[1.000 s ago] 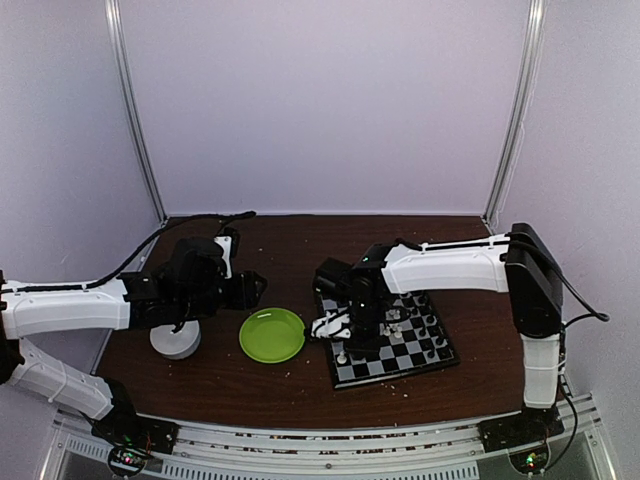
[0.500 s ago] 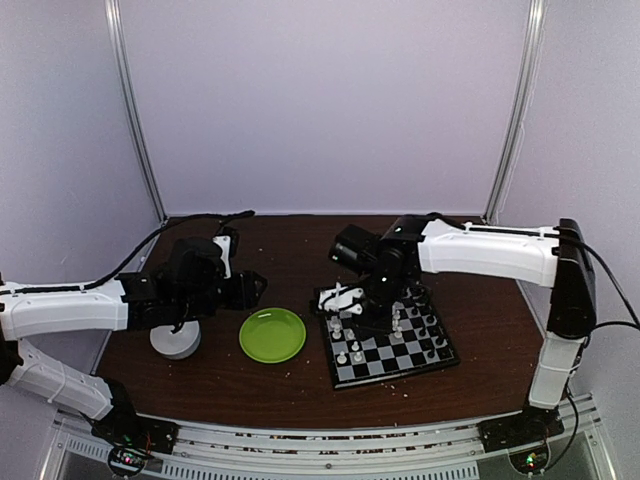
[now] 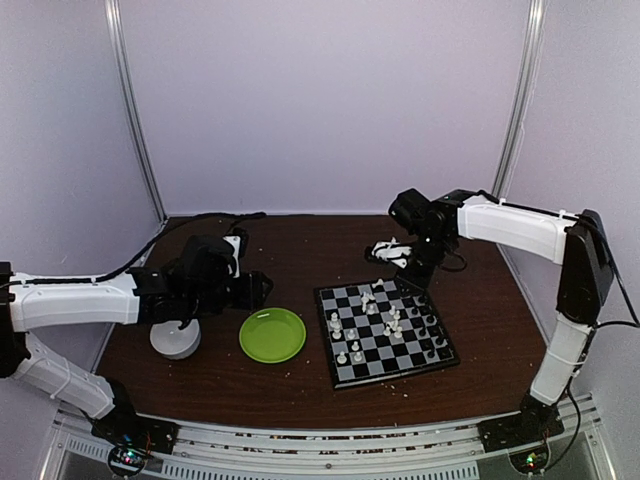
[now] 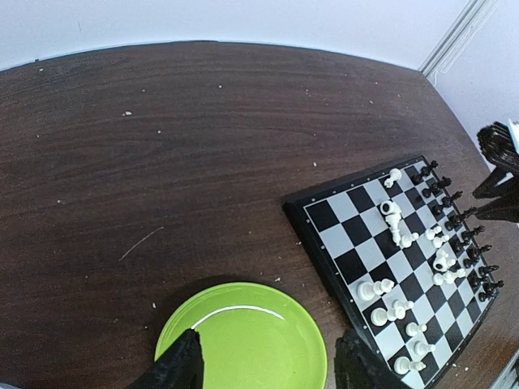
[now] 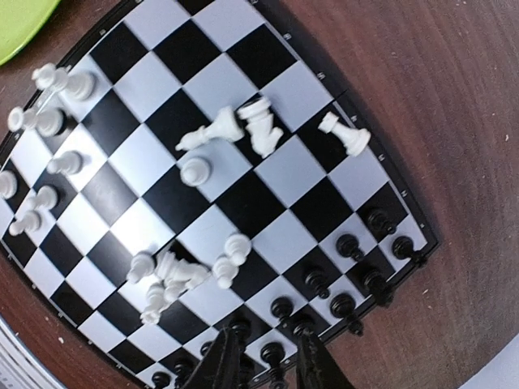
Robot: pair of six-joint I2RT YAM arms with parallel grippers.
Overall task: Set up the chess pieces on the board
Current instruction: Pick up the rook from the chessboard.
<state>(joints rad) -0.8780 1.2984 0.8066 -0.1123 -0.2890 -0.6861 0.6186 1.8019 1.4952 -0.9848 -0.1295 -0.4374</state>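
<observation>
The board (image 3: 345,372) lies right of centre on the brown table. Several white chess pieces (image 3: 390,320) stand or lie scattered across it, and black chess pieces (image 3: 432,325) line its right side. My right gripper (image 3: 388,250) hangs above the table just beyond the board's far edge, open and empty. In the right wrist view the gripper (image 5: 263,365) looks down on the board (image 5: 320,207), toppled white pieces (image 5: 259,134) and black rows (image 5: 350,245). My left gripper (image 3: 255,288) is open and empty. In the left wrist view it (image 4: 268,369) is over the green plate, with the board (image 4: 345,235) to its right.
An empty round green plate (image 3: 272,334) sits left of the board and also shows in the left wrist view (image 4: 243,340). A grey round object (image 3: 176,340) stands under my left arm. Pale crumbs dot the table. Metal posts and purple walls enclose the back.
My right arm has risen from the board's left part and swung back and to the right, past the far edge. White pieces it covered now show. The left arm has barely moved.
</observation>
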